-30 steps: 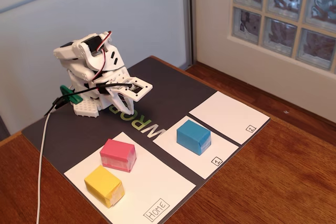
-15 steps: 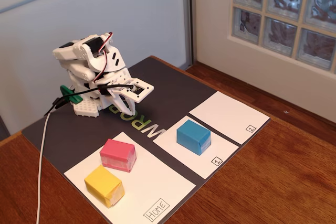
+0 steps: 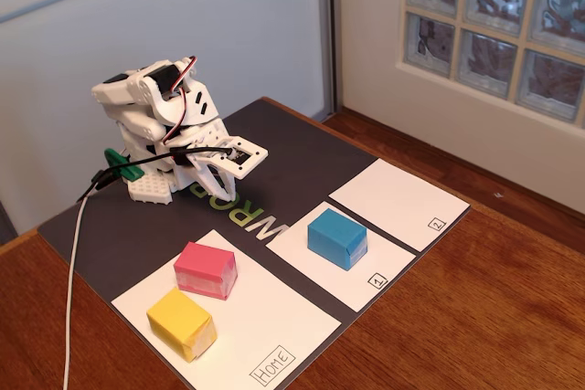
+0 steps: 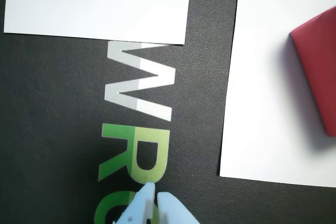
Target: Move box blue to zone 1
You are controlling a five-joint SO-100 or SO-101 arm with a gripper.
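— What colours are the blocks?
— The blue box [image 3: 337, 237] is cyan with a pale band low down; the pink block [image 3: 206, 269] and yellow block [image 3: 182, 322] have the same pale band.
— And the sheets?
— Zone 1 [image 3: 311, 267] is plain white, as are the sheet marked "2" [image 3: 393, 200] and the Home sheet [image 3: 256, 326].
— The mat [image 3: 302, 157]?
— Charcoal, with white and green lettering [image 4: 137, 124]. The arm [image 3: 160, 130] is white with a red wire.
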